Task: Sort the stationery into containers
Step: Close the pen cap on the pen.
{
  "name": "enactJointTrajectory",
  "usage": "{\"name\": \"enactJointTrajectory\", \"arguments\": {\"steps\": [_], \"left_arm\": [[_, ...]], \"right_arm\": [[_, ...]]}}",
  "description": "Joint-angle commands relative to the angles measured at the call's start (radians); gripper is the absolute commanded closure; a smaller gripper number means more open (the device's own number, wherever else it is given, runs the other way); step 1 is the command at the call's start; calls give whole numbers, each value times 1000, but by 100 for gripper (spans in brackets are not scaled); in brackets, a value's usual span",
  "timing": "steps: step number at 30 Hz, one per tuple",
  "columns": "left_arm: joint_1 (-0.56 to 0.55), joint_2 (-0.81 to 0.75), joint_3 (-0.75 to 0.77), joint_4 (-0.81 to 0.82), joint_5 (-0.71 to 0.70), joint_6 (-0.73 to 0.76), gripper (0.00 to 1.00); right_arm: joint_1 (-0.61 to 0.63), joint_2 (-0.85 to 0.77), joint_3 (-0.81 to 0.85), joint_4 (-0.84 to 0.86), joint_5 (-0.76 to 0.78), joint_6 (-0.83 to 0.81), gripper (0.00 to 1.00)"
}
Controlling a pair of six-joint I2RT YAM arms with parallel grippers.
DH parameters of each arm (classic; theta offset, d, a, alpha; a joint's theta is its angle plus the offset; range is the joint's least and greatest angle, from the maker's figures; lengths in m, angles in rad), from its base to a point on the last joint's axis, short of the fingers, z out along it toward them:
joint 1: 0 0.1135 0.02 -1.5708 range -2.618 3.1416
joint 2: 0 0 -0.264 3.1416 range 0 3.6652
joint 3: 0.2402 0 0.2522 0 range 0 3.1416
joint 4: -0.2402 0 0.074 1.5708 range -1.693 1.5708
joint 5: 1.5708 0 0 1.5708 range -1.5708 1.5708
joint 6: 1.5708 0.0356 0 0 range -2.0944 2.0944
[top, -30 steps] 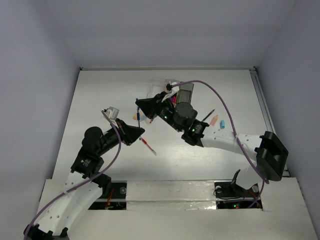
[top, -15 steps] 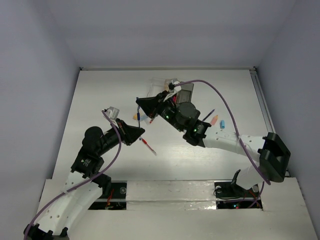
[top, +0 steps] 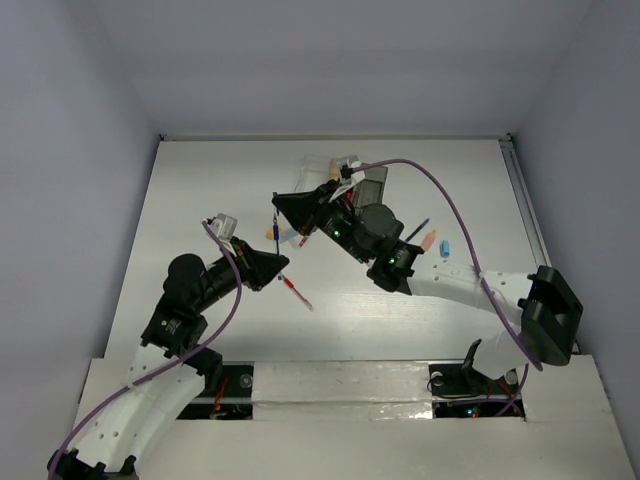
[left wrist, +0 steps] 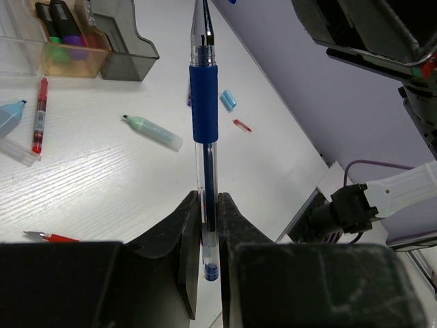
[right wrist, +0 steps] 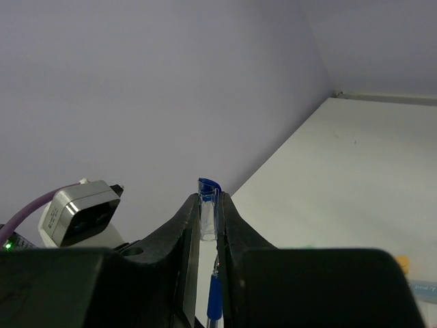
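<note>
My left gripper (left wrist: 207, 199) is shut on a blue pen (left wrist: 204, 102) with a clear barrel, held upright with its tip pointing away. My right gripper (right wrist: 207, 199) is shut on a clear pen cap with a blue top (right wrist: 208, 205), right above the tip of the blue pen (right wrist: 214, 304). In the top view the two grippers (top: 268, 266) (top: 281, 206) meet left of centre with the pen (top: 277, 228) between them. The clear box (left wrist: 17, 48), the tan-orange box (left wrist: 72, 63) holding markers and the dark grey box (left wrist: 126, 51) stand in a row.
On the table lie a red pen (left wrist: 39, 116), a green marker (left wrist: 153, 132), a light-blue piece (left wrist: 229, 100), a small red piece (left wrist: 242, 125) and a clear piece (left wrist: 17, 152). A red pen (top: 297, 290), a purple pen (top: 417, 229) and an orange piece (top: 428, 241) show from above.
My right arm has shifted slightly to the right while its gripper stays at the pen tip. My left arm has hardly moved.
</note>
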Motion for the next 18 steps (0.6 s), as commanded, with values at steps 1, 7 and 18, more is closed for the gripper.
{"name": "enactJointTrajectory", "arguments": {"steps": [1,7,18], "left_arm": [[-3,-31,7,41,-8,0,100],[-3,-30,7,44,-7,0,100],[-12,-21,7,46,-1,0,100]], "right_arm": [[7,4,10,46,37,-18,100],[7,18,24,20,35,-22,100],[7,40,34,41,-28,-6,100]]}}
